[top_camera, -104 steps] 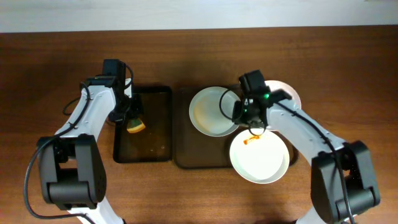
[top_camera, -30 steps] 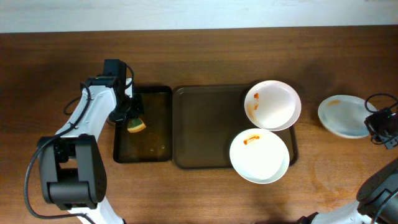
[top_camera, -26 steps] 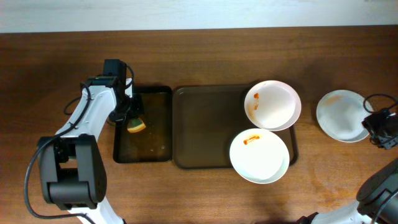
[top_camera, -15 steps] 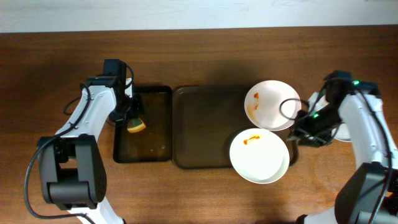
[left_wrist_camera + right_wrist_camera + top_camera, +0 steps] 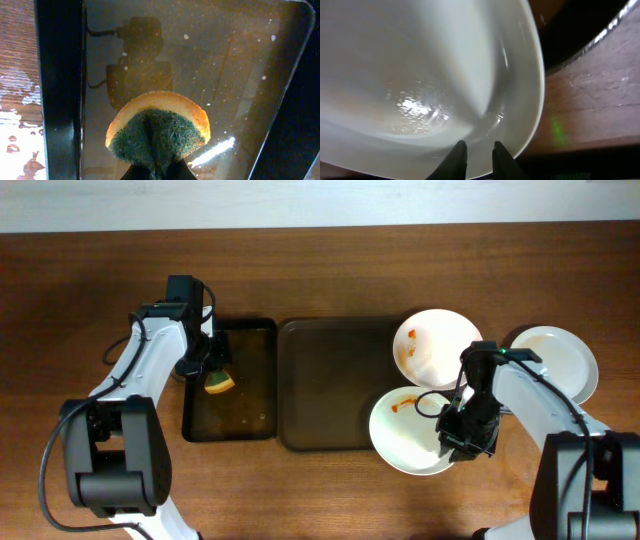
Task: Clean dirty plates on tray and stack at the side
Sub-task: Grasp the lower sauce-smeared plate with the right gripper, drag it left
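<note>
Brown wooden counter (image 5: 330,500) carries the large brown rectangular tray (image 5: 330,380); its near orange-smeared round white plate (image 5: 405,438) lies directly beneath my right end effector (image 5: 479,146), fingers slightly parted at the right rim. My left end effector (image 5: 207,368), well apart, pinches an orange-green sponge (image 5: 157,127).

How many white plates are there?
3. A back plate and a front plate, both smeared, sit on the brown tray's right end; the third plate lies on the table beside it.
</note>
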Controlling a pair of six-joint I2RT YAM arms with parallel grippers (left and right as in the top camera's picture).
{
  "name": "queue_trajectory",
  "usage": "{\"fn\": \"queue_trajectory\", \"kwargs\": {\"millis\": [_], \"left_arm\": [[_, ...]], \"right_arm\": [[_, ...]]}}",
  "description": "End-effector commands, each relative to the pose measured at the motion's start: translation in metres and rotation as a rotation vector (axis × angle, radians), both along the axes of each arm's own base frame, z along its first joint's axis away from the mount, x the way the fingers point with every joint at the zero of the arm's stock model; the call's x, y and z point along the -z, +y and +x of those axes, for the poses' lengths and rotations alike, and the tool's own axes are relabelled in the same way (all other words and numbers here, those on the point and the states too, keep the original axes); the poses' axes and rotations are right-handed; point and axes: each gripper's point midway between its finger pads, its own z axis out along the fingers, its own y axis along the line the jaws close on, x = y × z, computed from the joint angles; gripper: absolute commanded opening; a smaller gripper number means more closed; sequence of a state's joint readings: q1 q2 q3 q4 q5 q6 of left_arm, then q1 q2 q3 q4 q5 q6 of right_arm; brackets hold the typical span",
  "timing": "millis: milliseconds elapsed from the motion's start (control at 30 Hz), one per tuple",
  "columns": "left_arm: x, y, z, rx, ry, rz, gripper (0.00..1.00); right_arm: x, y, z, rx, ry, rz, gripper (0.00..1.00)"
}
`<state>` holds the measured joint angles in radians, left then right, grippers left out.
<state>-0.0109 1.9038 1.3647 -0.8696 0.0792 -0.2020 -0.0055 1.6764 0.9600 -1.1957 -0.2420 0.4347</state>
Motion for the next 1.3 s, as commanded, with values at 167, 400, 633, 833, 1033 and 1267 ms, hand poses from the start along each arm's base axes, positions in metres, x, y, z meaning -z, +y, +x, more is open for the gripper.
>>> {"fn": "queue_trajectory", "kwargs": {"millis": [167, 400, 633, 833, 1033, 1267], "left_arm": [[-0.001, -0.004, 0.0, 0.022, -0.006, -0.009, 0.0], [-0.001, -0.005, 0.0, 0.024, -0.006, -0.009, 0.0], [-0.002, -0.005, 0.0, 0.024, -0.007, -0.009, 0.0], [-0.002, -0.005, 0.0, 0.024, -0.007, -0.008, 0.0], [-0.002, -0.006, 0.005, 0.073, -0.033, 0.0, 0.0], [0.02, -0.032, -0.004, 0.209, -0.044, 0.021, 0.0]], "right_arm": [[-0.096, 0.004, 0.027, 0.019, -0.358, 0.026, 0.82], [-0.036, -0.004, -0.022, 0.178, -0.123, -0.083, 0.43], [0.013, -0.009, -0.022, 0.242, -0.179, -0.133, 0.21], [-0.002, -0.007, -0.016, 0.209, -0.184, -0.123, 0.04], [-0.078, 0.021, 0.073, -0.229, -0.579, -0.166, 0.04], [-0.043, 0.072, 0.11, -0.498, -0.659, -0.164, 0.04]]}}
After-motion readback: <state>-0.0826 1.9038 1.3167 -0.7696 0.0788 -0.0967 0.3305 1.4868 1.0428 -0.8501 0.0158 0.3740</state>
